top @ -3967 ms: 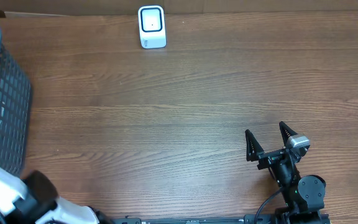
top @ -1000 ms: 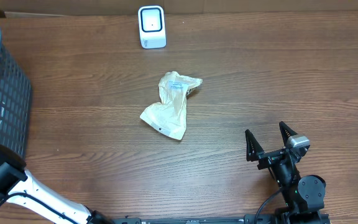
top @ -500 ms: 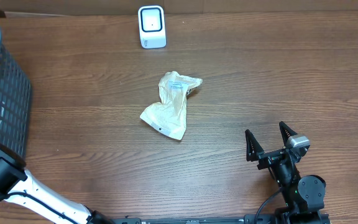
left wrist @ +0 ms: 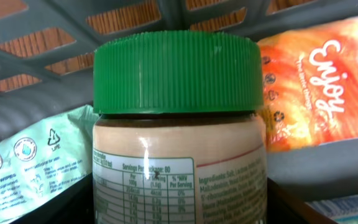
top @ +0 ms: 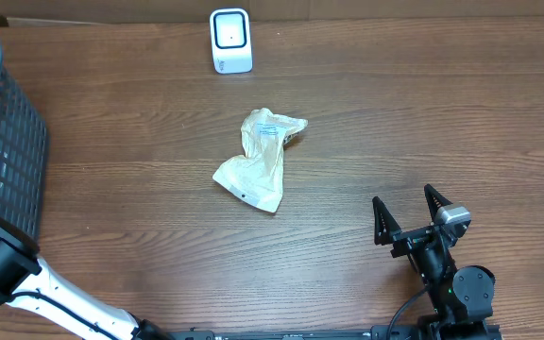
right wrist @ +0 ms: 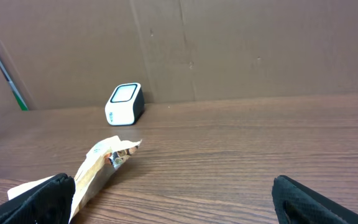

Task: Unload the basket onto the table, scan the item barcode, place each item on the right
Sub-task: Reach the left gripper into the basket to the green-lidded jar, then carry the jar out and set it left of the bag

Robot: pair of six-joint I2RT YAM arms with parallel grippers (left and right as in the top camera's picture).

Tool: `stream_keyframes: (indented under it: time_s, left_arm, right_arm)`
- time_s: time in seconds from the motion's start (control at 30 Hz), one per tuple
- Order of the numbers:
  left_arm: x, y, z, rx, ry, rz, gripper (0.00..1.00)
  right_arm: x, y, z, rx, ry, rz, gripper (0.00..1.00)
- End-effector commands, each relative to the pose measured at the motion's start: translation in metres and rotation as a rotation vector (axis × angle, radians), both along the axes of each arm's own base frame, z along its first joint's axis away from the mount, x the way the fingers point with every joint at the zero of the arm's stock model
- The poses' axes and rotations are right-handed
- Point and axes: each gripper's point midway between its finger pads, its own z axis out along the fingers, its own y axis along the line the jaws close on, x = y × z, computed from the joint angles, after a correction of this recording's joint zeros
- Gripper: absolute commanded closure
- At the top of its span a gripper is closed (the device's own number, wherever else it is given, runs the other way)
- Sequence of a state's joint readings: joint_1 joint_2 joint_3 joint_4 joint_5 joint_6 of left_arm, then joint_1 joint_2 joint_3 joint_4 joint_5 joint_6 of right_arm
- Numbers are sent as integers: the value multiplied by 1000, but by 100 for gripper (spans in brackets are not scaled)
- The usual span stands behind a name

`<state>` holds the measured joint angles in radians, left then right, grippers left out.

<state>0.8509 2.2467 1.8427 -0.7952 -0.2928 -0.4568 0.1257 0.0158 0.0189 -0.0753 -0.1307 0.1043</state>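
The left pincer point(left wrist: 179, 210) sits low inside the basket point(top: 15, 142). In the left wrist view only the dark edges of its fingers point(left wrist: 73, 204) show, at the bottom corners, one on each side of a jar point(left wrist: 179, 165). I cannot tell whether they press on the glass or stand just off it. The jar lies on its side with a ribbed green lid point(left wrist: 176, 71), its nutrition label turned to the camera. An orange pouch point(left wrist: 319, 87) printed "Enjoy" leans behind the jar on one side, and a pale green packet point(left wrist: 30, 168) lies on the other, against the grey lattice wall. From overhead, the left arm point(top: 8, 274) reaches into the basket at the counter's point(top: 395, 113) left edge, and the jar itself is hidden there. The right pincer point(top: 402, 196) rests near the front right of the counter with its fingers spread wide and nothing between them. A crumpled cream packet point(top: 261, 159) lies mid-counter, well apart from both arms. The white scanner point(top: 230, 41) stands upright beyond it at the far edge.
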Motion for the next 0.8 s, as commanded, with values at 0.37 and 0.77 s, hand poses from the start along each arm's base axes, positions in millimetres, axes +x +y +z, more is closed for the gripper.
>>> stream_keyframes:
  time_s: [0.37,0.77]
  left_arm:
    - [43,-27,194,256,-290,-137,42]
    - [38,-219,359,347,-549,-526,49]
  right_arm:
    - [1,0,-3,-1,2,-2,0]
    - [1,0,-3,-1,2,-2,0]
